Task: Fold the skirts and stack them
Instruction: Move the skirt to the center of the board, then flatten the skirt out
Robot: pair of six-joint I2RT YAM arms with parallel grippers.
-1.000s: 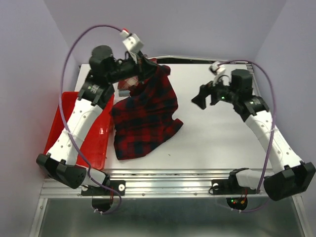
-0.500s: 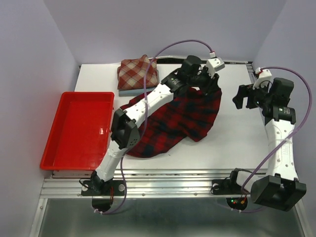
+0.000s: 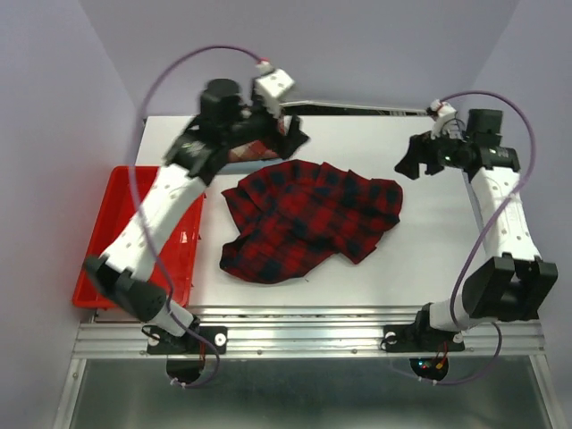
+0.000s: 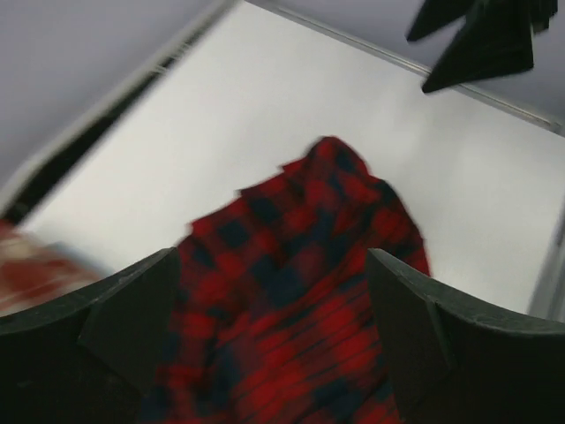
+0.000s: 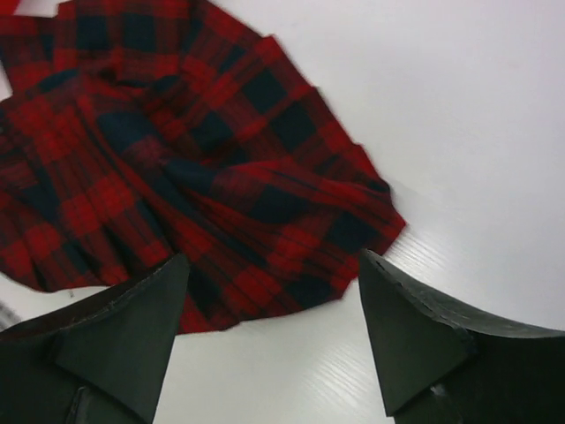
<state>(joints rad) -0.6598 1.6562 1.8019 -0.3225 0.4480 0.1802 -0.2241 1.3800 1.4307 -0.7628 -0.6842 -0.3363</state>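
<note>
The red and navy plaid skirt (image 3: 308,219) lies crumpled and unfolded in the middle of the bench (image 3: 429,259), near the red tray (image 3: 105,234) on its left. The left tool (image 3: 290,136) hovers above the skirt's far left edge, fingers spread wide with nothing between them; a blurred bit of the check skirt (image 4: 25,269) shows in its wrist view. The right tool (image 3: 413,165) hangs beside the skirt's far right corner, also spread and empty

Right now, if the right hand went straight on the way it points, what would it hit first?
Probably the plaid skirt, at its rumpled edge lying on the table just ahead; depth is unclear.
</note>
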